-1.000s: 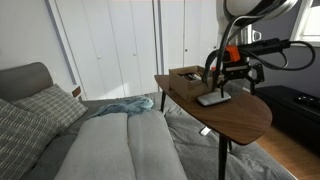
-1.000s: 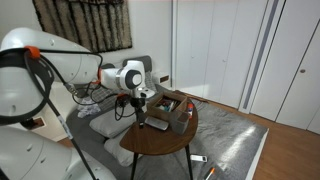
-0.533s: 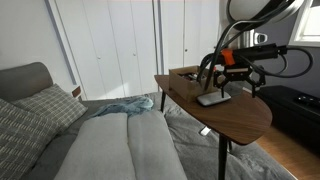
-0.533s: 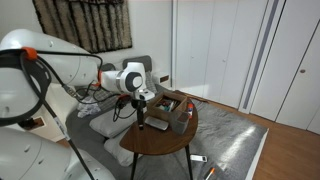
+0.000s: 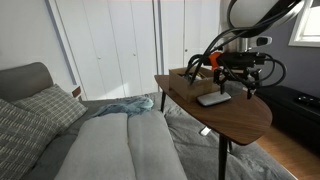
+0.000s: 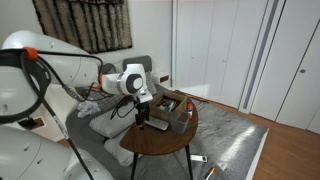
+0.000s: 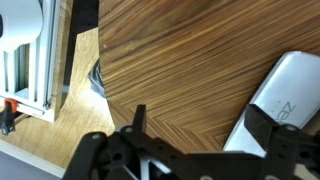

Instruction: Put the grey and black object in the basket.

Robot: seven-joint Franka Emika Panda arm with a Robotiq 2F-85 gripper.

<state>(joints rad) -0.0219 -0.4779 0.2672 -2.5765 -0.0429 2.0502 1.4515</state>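
Early in the task: the grey and black object (image 5: 213, 98) is seen lying flat on the wooden counter (image 5: 245, 122), not yet lifted and not yet in any basket. The pick, the carry and the drop are all judged to be left. A brown container (image 6: 177, 109) is seen at the counter's edge in an exterior view, and it may be the basket, though that cannot be settled from these views. The gripper (image 5: 235, 86) is held above the counter, just over and a little to one side of the slab, and nothing is gripped. In the wrist view its fingers (image 7: 139, 120) are shown spread wide, with bare wood grain between them and the pale end of the object at the right of the picture, beside one fingertip rather than between the two. Whether that fingertip touches the slab cannot be told. A descent and a closing onto the slab are judged to be needed before anything else counts as done.
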